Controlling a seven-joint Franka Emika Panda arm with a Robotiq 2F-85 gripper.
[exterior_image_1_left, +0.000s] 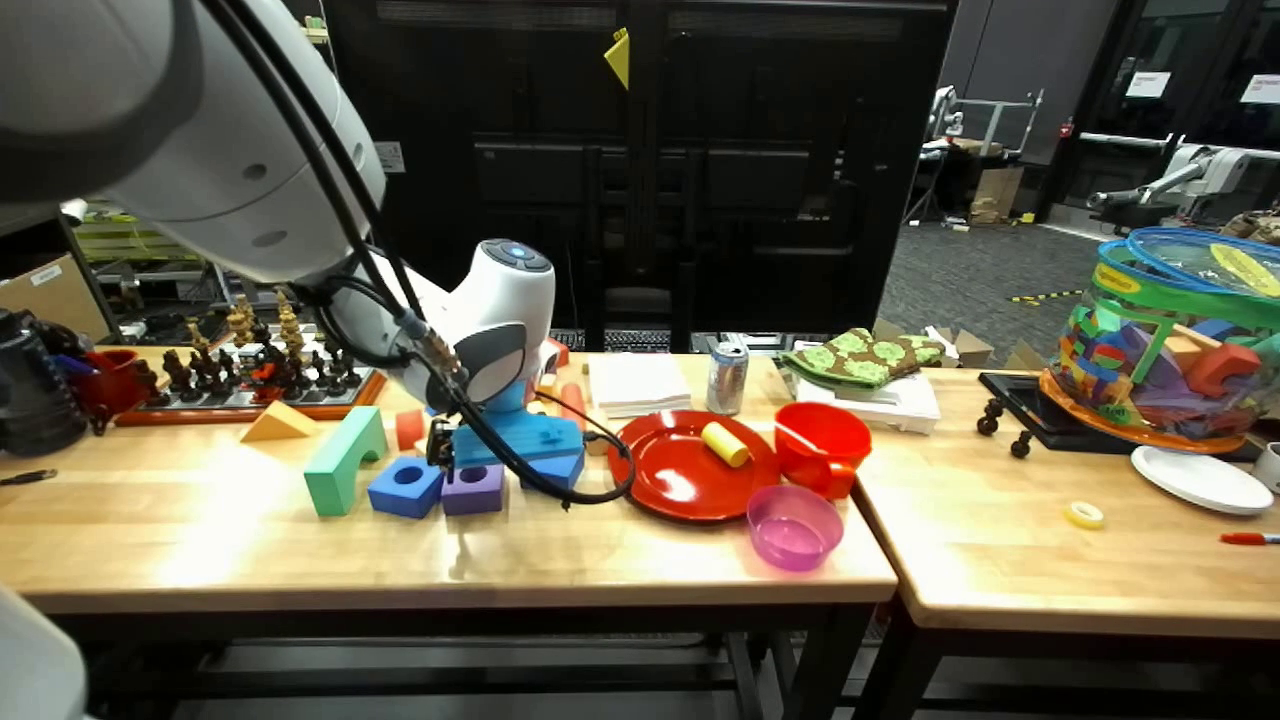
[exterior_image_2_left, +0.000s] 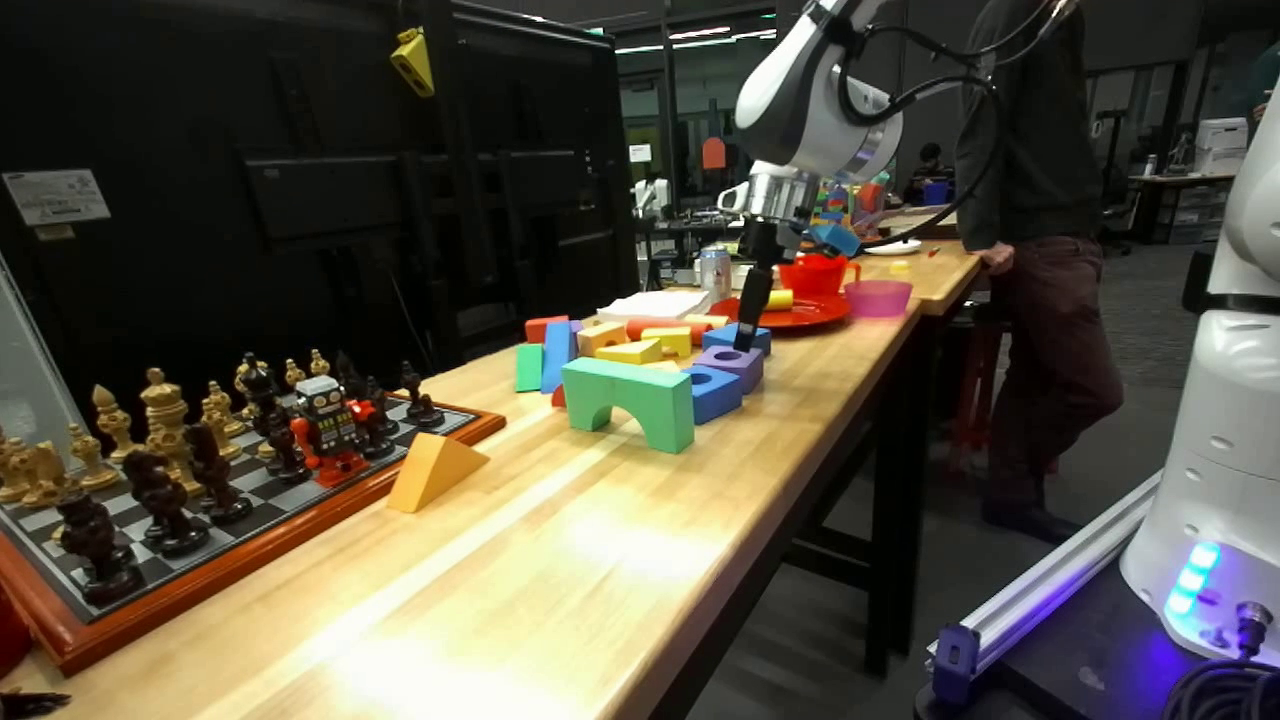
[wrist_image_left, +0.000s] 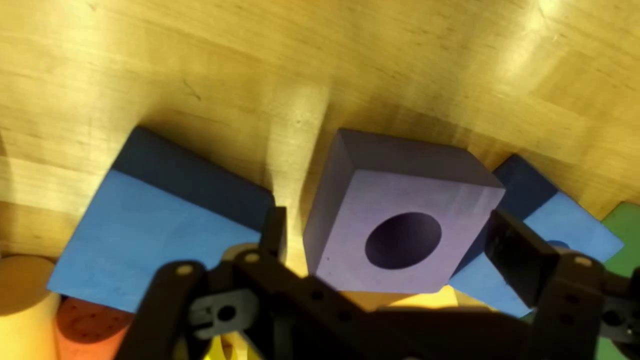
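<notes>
Purple block (wrist_image_left: 410, 192): framed by a spread gripper (wrist_image_left: 387, 232), no grip made

Surface (exterior_image_1_left: 600, 555): carries the purple block and its neighbours.

Red plate (exterior_image_1_left: 650, 460): lies at three o'clock of the purple block in an exterior view, apart from it.

Gripper: points down at the purple block. Its fingers (wrist_image_left: 520, 250) stand wide apart and hold nothing. In the wrist view, one finger is at nine o'clock of the block's hole, the opposite one at three o'clock. Whether the tips reach below the block's top face cannot be told.

Plain blue block (wrist_image_left: 150, 225): sits at nine o'clock of the purple block in the wrist view, with a strip of surface showing between them.

Purple block: rests on the surface, hole facing up.

Holed blue block (wrist_image_left: 570, 217): sits just past three o'clock of the purple block in the wrist view, close beside it; contact cannot be confirmed.

Clearance: the step in hand appears to be alignment for a grasp. The next move would call for verifying tip height, centring the fingers across the block, guiding the three o'clock finger down beside the holed blue block without displacing it, and drawing both fingers together evenly.
</notes>
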